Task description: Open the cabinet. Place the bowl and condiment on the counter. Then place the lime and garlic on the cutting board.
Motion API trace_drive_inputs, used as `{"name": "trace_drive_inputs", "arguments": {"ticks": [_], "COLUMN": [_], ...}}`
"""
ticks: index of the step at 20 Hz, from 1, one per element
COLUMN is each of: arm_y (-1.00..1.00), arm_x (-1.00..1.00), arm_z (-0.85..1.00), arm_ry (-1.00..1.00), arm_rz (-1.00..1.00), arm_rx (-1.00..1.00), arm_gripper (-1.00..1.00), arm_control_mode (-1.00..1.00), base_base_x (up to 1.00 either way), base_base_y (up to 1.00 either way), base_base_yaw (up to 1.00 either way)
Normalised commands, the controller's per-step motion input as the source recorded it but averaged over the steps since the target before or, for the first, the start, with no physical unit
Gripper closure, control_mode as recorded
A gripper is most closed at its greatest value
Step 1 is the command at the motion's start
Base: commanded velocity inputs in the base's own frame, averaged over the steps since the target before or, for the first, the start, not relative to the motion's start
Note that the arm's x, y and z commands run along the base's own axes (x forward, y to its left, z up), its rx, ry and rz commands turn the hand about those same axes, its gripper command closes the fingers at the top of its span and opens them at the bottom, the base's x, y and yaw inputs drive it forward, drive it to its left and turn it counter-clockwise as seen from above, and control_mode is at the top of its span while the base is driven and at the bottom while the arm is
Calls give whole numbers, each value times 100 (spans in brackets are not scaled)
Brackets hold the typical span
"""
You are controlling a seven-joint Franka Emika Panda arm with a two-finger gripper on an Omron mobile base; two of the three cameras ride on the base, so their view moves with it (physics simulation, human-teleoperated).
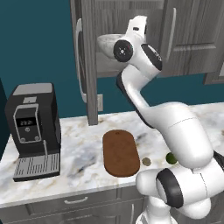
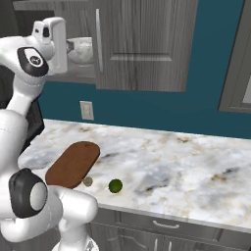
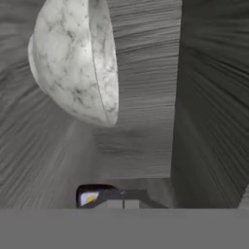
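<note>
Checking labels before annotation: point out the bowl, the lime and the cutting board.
bowl (image 3: 73, 63), hand view, on its marbled outer wall.
lime (image 2: 115, 186), right base view, middle of the green fruit on the counter.
cutting board (image 1: 120, 153), left base view, centre of its reddish-brown top face.

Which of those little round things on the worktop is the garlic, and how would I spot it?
Start at the white marble counter and find the reddish-brown cutting board lying on it. Just off the board's near end, by the counter's front edge, sit two small round things: the garlic is the beige-tan one nearest the board, smaller and duller than the green lime beside it.
</note>
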Motion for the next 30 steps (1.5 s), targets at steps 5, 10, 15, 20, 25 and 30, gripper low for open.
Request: {"name": "trace_drive_inputs", "arguments": {"ticks": [5,10,15,20,25,30], "arm_y": [0,-11,-18,-24,-31,-42], "arm_x": [49,33,43,37,19,15], "arm_z": [-6,0,-5,-7,-1,-8], "arm_ry": [6,1,4,4,1,0], "arm_rz": [-6,-4,-3,-3,-7,-11], "arm_rx": [-14,-7,-5,-4,-3,-2], "arm_gripper": [-100,-100,-100,-100,-100,-100], "arm_control_mode": [-100,-100,-100,-100,-100,-100], "base_base_x": [0,0,0,0,0,0], "base_base_y": [0,0,0,0,0,0], "base_base_yaw": [0,0,0,0,0,0]}}
